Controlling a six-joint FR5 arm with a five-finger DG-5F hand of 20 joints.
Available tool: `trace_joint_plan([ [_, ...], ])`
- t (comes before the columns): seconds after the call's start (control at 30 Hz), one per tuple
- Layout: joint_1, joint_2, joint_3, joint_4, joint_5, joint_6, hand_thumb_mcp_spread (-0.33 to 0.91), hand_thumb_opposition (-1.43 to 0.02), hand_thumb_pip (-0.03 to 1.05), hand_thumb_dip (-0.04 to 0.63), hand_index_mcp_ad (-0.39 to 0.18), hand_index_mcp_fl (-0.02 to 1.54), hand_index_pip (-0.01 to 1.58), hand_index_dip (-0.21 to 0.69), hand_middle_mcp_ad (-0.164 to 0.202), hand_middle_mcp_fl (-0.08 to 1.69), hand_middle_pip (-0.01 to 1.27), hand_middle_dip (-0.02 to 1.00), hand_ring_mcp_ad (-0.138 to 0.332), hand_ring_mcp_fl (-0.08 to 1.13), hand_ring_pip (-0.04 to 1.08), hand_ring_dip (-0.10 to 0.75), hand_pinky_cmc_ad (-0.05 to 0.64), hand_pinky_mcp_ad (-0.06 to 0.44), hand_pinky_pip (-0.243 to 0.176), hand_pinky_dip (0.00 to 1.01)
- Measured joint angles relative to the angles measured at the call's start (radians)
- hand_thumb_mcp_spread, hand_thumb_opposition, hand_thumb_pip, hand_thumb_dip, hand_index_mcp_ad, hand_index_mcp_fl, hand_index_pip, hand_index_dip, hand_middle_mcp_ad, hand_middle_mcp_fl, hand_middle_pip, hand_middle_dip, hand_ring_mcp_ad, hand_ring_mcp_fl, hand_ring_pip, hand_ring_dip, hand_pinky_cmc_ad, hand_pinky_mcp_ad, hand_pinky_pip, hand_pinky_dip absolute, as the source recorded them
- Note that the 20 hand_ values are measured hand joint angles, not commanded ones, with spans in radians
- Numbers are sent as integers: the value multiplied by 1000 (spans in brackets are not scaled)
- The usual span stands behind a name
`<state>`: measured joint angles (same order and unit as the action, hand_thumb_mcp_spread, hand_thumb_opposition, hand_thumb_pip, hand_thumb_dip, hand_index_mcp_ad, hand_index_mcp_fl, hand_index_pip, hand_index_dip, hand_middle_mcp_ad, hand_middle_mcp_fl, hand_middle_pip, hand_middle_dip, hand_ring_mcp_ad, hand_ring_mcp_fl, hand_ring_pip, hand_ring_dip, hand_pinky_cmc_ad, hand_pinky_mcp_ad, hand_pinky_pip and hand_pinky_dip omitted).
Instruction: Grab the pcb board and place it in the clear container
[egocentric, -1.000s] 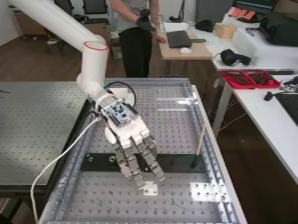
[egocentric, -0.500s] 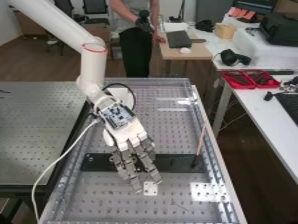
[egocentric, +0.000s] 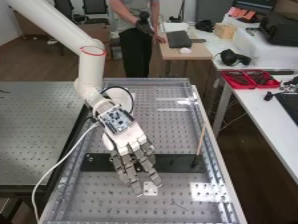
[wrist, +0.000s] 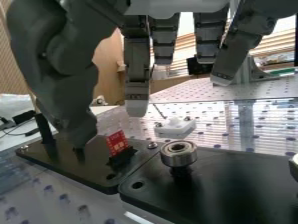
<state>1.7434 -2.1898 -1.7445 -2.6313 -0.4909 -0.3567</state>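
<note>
The perforated desk (egocentric: 169, 127) lies beneath the fingers (wrist: 138, 75), loosely spread and empty; near the bearing (wrist: 178, 153), the red pcb board (wrist: 116, 142) stands in its black holder (wrist: 122, 157), and I'd worry the thumb (wrist: 70, 95), closing low, might knock it askew

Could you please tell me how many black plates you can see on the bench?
2, side by side: one black plate bears a red piece, the other plate a metal ring. More may be hidden behind the hand.

Over the past second, the hand (egocentric: 128, 138) has shifted slightly toward the bench's (egocentric: 100, 202) near end.
</note>
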Motion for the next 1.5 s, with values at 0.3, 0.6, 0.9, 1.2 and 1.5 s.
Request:
trace_joint_plan([
  [0.3,-1,-9,3,13,0,-7,330,-831,689,237,54,5,1513,115,94,-9,129,122,264,0,122,-21,328,215,-126,778],
  [0.6,5,-20,11,-2,-6,0,330,-831,691,237,54,2,1517,108,94,-9,126,122,264,0,126,-21,328,215,-126,782],
  [0.9,14,-27,15,8,13,-7,330,-831,696,236,54,9,1538,106,94,-7,129,126,264,0,126,-21,328,216,-126,782],
  [1.2,23,-37,36,1,40,-13,330,-831,702,236,54,9,1557,113,94,-9,129,126,264,0,124,-21,328,216,-126,784],
  [1.5,20,-43,36,6,51,-21,333,-831,702,236,54,10,1560,157,91,-9,129,126,264,0,133,-21,328,216,-126,810],
])
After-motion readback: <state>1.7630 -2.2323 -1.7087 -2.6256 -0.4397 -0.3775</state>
